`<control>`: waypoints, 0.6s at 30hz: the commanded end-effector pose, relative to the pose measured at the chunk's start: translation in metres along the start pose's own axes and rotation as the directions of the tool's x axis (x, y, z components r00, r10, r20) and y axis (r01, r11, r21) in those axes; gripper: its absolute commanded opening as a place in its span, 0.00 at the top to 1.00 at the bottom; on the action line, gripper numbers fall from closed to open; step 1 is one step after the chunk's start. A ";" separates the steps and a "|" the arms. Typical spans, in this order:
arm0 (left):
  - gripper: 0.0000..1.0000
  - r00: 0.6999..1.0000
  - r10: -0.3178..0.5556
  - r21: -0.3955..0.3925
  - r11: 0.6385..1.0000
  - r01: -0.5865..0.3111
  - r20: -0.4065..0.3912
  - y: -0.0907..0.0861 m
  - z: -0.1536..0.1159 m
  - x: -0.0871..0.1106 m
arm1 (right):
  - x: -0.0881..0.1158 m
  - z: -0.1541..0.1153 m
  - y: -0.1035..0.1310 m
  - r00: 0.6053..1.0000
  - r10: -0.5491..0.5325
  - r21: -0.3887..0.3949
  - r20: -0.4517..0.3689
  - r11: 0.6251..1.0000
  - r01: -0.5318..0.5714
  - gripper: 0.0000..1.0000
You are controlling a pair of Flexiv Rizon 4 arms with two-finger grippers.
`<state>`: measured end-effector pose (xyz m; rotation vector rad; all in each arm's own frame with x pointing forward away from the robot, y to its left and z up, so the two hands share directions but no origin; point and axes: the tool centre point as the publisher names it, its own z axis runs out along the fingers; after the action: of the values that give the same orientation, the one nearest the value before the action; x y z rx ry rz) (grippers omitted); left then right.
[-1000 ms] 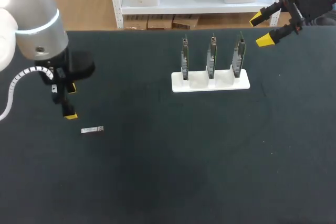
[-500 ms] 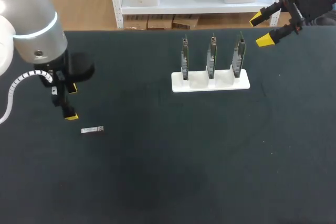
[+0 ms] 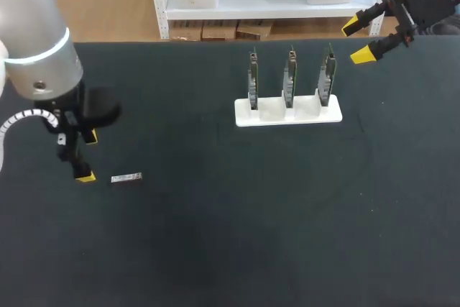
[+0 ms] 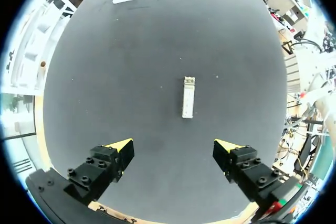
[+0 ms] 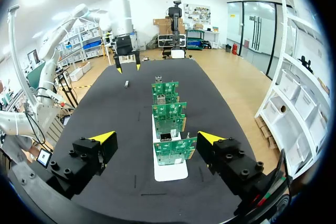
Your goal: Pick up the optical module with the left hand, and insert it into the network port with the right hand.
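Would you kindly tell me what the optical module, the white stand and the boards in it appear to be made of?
The optical module is probably metal: a pale silvery casing with a dull sheen. The white stand looks like plastic, smooth, matte, uniformly white, though possibly painted. The boards are green circuit-board laminate carrying small components.
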<state>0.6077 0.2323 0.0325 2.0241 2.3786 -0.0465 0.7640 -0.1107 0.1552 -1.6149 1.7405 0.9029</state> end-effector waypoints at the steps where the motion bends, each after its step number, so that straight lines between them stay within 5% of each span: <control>1: 0.00 1.000 0.003 0.000 1.000 -0.003 0.018 -0.009 0.001 0.005 | 0.000 0.000 0.002 1.000 0.000 0.005 -0.001 1.000 0.000 0.00; 18: 0.00 0.995 -0.055 -0.041 0.997 0.058 0.084 -0.031 0.041 -0.014 | 0.000 0.000 0.002 1.000 0.000 0.005 -0.001 1.000 0.000 0.00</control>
<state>0.5852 0.2127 -0.0050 1.9070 2.3808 -0.1027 0.7640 -0.1107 0.1552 -1.6149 1.7405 0.9030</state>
